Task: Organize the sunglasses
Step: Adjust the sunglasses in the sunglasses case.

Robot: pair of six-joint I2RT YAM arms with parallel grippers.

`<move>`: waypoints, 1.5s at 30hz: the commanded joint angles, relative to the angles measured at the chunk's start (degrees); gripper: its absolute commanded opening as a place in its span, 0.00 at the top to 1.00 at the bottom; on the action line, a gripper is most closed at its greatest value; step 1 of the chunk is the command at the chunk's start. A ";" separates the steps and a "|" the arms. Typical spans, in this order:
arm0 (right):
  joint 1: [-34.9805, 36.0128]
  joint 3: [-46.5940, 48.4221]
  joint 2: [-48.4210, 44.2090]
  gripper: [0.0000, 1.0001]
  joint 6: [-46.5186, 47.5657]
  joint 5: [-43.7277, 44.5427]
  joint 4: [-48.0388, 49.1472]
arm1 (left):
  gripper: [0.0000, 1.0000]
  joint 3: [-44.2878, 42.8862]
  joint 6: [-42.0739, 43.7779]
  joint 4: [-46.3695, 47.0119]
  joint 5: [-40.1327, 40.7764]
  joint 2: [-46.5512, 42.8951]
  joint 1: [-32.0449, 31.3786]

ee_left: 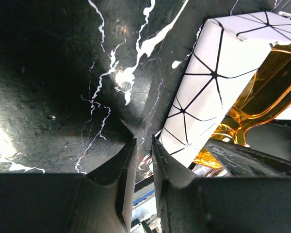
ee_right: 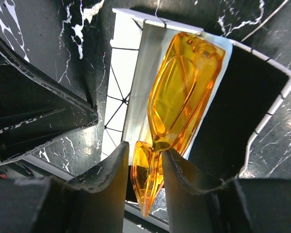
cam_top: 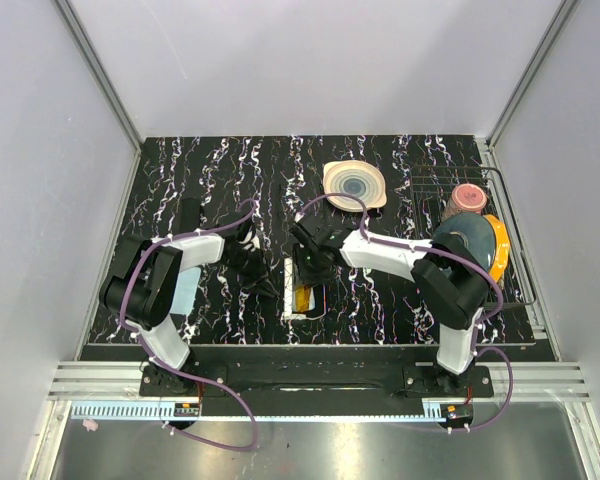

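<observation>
The amber-orange sunglasses (ee_right: 179, 92) lie folded in the white oblong box (ee_right: 136, 82), with one lens sticking out past its near end. My right gripper (ee_right: 145, 150) is closed around that near lens; its right finger touches it and a thin gap shows at the left finger. In the top view the sunglasses (cam_top: 303, 298) and box (cam_top: 291, 283) sit at the table's middle front under the right gripper (cam_top: 308, 272). My left gripper (ee_left: 143, 141) is nearly shut and empty, its right finger against the box's patterned side (ee_left: 208, 82). The sunglasses (ee_left: 271, 92) show behind the box.
A black panel with a white rim (ee_right: 233, 111) lies just right of the sunglasses. A ringed plate (cam_top: 355, 185) sits at the back. A wire rack (cam_top: 520, 270) at the right holds a pink bowl (cam_top: 468, 196), a blue plate (cam_top: 465, 240) and an orange dish (cam_top: 498, 250).
</observation>
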State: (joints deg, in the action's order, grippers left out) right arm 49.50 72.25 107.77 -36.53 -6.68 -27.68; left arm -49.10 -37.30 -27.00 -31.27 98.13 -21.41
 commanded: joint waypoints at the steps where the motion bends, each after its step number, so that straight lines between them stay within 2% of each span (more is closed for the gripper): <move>1: -1.42 -1.76 -4.49 0.61 -0.64 0.71 4.47 | 0.76 1.47 1.44 0.99 2.70 1.45 -0.04; 11: -3.00 -5.27 -5.02 0.71 -2.31 -1.58 9.31 | 0.76 1.11 1.35 1.08 2.35 2.33 -0.48; 15: -3.35 -6.50 -5.20 0.81 -2.93 -1.94 10.71 | 0.76 1.03 1.35 0.99 2.18 2.51 -0.65; 20: -4.32 -9.22 -6.69 1.00 -3.72 -4.48 14.67 | 0.77 1.11 0.74 1.43 2.18 2.25 -0.92; 28: -7.22 -18.28 -8.54 1.00 -6.97 -15.90 32.24 | 0.77 1.55 -1.19 3.36 2.17 2.95 -1.44; 36: -7.57 -19.16 -6.34 1.00 -10.48 -19.07 39.27 | 0.78 0.94 -1.99 4.15 2.00 3.91 -2.23; 45: -7.48 -19.78 -3.97 1.00 -11.11 -19.51 40.61 | 0.79 0.24 -1.99 4.33 1.74 5.41 -3.20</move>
State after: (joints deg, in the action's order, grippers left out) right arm 42.06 52.27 103.20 -46.74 -23.70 8.40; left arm -49.17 -40.40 -23.88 -34.81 100.49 -23.44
